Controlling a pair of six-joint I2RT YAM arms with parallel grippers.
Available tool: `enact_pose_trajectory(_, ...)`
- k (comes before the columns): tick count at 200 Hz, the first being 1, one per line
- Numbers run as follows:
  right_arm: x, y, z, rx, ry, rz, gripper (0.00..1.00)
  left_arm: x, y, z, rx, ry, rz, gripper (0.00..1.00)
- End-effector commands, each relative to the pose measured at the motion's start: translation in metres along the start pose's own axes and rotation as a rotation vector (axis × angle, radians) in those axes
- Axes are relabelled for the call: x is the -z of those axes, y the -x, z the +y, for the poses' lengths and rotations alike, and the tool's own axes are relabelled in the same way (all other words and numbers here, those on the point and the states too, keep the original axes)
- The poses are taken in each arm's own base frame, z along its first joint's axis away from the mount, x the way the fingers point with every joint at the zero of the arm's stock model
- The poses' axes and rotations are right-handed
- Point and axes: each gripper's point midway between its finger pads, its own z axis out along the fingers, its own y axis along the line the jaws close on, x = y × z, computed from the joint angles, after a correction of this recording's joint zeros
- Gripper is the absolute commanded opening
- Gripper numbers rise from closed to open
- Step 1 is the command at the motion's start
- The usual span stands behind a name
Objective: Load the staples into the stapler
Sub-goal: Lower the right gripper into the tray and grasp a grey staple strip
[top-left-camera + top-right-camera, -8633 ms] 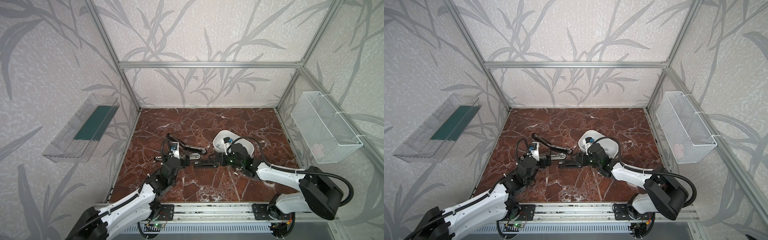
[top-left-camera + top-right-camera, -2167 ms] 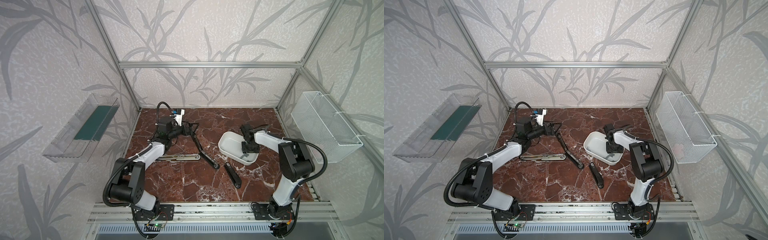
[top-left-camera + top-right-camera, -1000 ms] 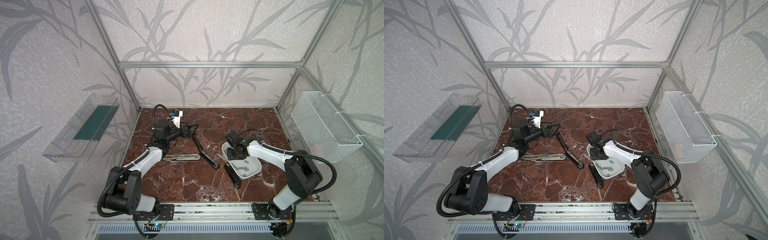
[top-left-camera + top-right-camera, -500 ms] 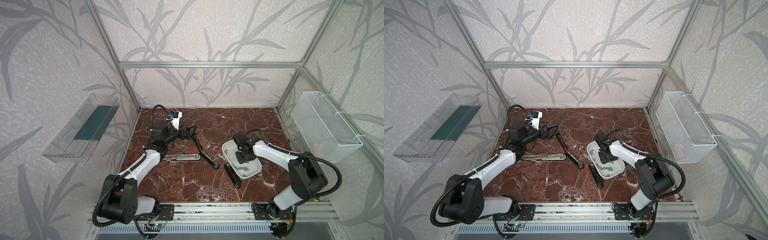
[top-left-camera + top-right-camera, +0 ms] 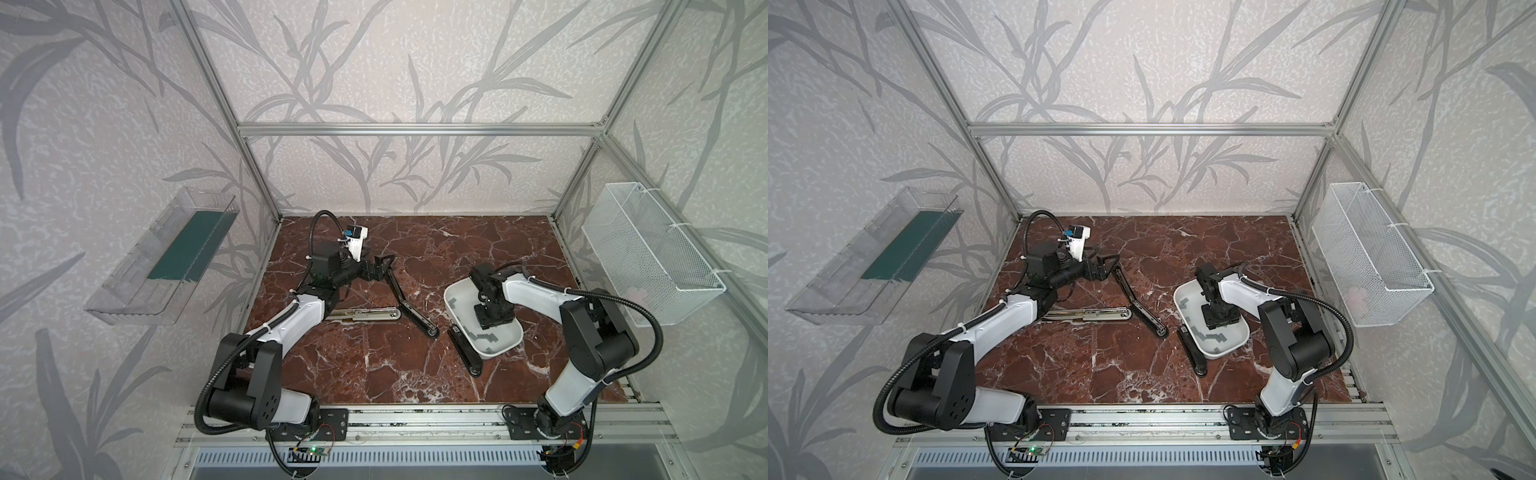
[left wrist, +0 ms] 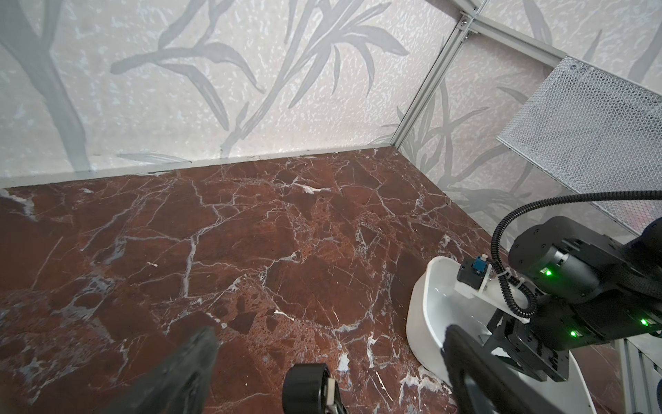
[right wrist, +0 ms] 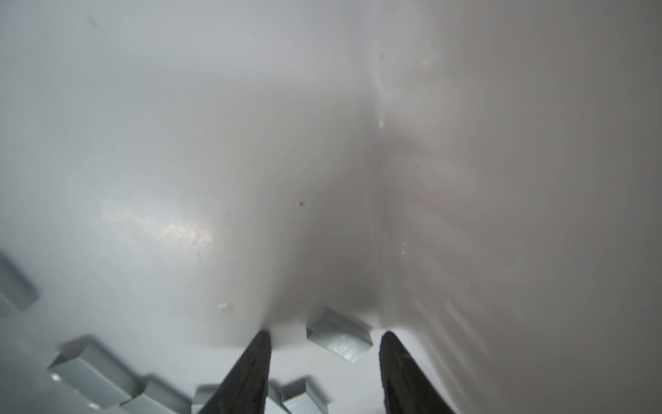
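Compared with a second ago, the right hand (image 5: 494, 322) is sitting farther inside the white tray (image 5: 457, 299), over its middle rather than at its far left rim; the tray itself is lying nearer the front of the tabletop (image 5: 374, 365) than it was two seconds ago. In the right wrist view its fingers (image 7: 258, 372) are standing partly spread, tips down at the tray floor; one strip (image 7: 338, 337) is lying between them, clear of both, so nothing is being pinched. The staples (image 5: 484, 336) are lying loose in the tray's near half (grey against the white, easy to pick out); several are bunching just beside the hand, and another is lying alone toward the far left corner.

The left hand (image 5: 380, 268) is hovering over the back left of the tabletop; its fingers (image 6: 193, 362) are spread wide and gripping nothing. The stapler (image 5: 411, 307) is lying open between the two arms; its silver rail (image 5: 361, 314) is resting flat on the tabletop, and its black arm is running from just beside the left hand down past the rail's right end; whether hand and arm are touching I cannot tell. A separate black bar (image 5: 465, 349) is lying right against the tray's near left side. A wire basket (image 5: 648, 257) is hanging on the right wall; a clear shelf (image 5: 166, 253) is hanging on the left one.
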Motion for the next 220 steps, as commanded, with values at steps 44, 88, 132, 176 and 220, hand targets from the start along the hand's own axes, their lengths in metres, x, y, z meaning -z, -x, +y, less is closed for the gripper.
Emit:
enact_pose_trajectory(44, -0.011, -0.004, -0.008, -0.016, 0.0, 0.062, 0.43, 0.0, 0.02, -0.01, -0.051, -0.033, -0.04, 0.99)
enact_pose_trajectory(88, -0.01, -0.007, -0.004, -0.033, 0.031, 0.066, 0.28, 0.0, 0.021, -0.012, -0.052, -0.038, -0.044, 0.99)
enact_pose_trajectory(132, -0.007, -0.011, -0.003, -0.082, 0.051, 0.073, 0.23, 0.001, 0.021, -0.013, -0.049, -0.045, -0.049, 0.99)
enact_pose_trajectory(176, -0.009, -0.017, 0.0, -0.118, 0.072, 0.093, 0.19, 0.004, 0.022, -0.016, -0.05, -0.05, -0.06, 0.99)
enact_pose_trajectory(220, -0.007, -0.029, -0.003, -0.128, 0.062, 0.112, 0.29, 0.006, 0.023, -0.016, -0.05, -0.045, -0.069, 0.99)
